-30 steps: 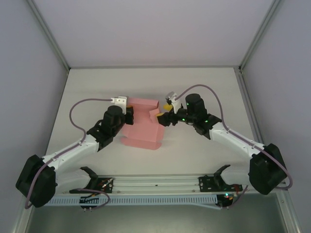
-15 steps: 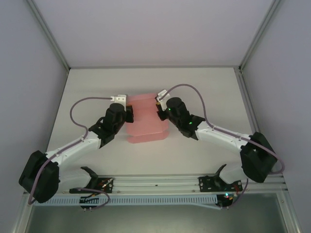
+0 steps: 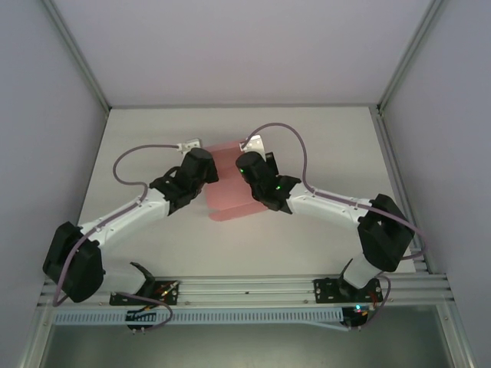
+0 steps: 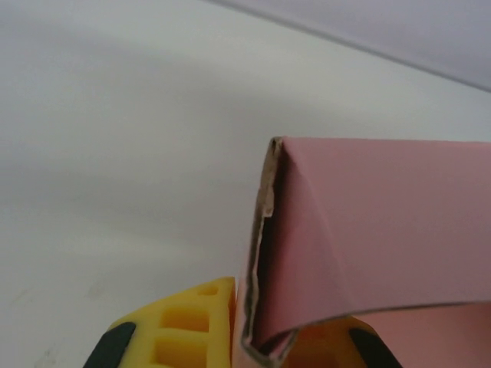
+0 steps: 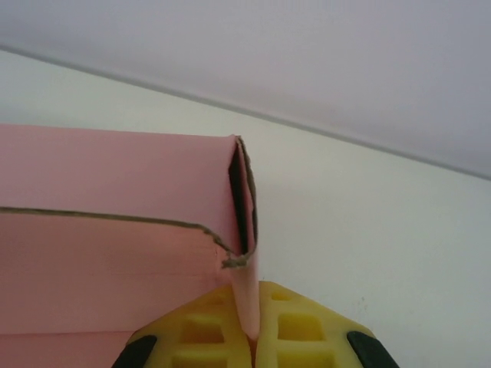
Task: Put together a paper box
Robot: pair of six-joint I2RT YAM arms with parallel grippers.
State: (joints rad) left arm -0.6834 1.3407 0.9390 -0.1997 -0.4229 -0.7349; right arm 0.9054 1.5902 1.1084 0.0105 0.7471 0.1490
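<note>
Pink paper box (image 3: 230, 188) dead centre in the top view, partly folded, over the white table (image 3: 146, 134). Whether it rests on the surface or hangs just above it, I cannot tell. The left gripper (image 3: 209, 170) is at its left edge and the right gripper (image 3: 247, 165) at its upper right corner, both arms reaching in from the lower corners of the frame.

In the left wrist view, the paper box (image 4: 376, 245) takes the right half. Its folded edge runs down to bottom centre, where the left gripper (image 4: 257, 345) pinches it between yellow fingers (image 4: 180, 333).

In the right wrist view, the paper box (image 5: 107, 192) spreads across the left half, with one thin flap dropping to bottom centre. There the right gripper (image 5: 249, 333) has its yellow pads (image 5: 299, 330) pressed tight on that flap.
</note>
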